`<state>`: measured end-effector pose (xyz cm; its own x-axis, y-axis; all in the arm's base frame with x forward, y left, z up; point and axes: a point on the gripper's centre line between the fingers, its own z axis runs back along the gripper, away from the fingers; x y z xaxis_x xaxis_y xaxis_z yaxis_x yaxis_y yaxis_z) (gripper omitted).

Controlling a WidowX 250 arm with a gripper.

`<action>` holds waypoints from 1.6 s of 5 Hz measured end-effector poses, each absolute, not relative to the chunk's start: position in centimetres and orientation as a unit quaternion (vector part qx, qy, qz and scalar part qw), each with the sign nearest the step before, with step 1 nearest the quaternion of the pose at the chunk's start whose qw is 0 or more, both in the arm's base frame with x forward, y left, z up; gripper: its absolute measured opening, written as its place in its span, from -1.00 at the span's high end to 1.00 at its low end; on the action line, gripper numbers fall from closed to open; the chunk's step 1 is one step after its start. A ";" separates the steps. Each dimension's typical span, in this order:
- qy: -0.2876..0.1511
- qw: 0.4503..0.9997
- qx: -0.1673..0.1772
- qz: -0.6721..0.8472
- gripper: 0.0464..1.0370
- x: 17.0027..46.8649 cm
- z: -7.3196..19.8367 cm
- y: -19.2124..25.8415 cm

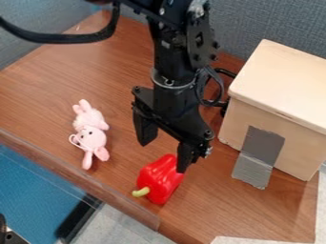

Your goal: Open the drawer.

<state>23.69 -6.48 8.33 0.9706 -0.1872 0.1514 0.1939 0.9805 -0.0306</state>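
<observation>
At right edge, wooden box point(280, 81) cut off, red pepper point(159, 180) partly behind pincer point(164, 157)

Inspection finding: no legible text, label, brand, number or sign could be read on any surface in view.

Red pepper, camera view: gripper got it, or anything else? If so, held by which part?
Nothing held. Gripper is open, fingers well apart; the red pepper lies on the table, one fingertip overlapping its edge in view.
</observation>
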 end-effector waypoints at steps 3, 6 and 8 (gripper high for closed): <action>-0.104 0.994 -0.032 -0.029 -0.92 31.9 9.3 -1.6; -0.114 0.993 -0.013 -0.013 -0.93 41.0 7.6 -1.5; -0.074 0.997 0.003 0.004 -0.93 41.0 4.2 -0.3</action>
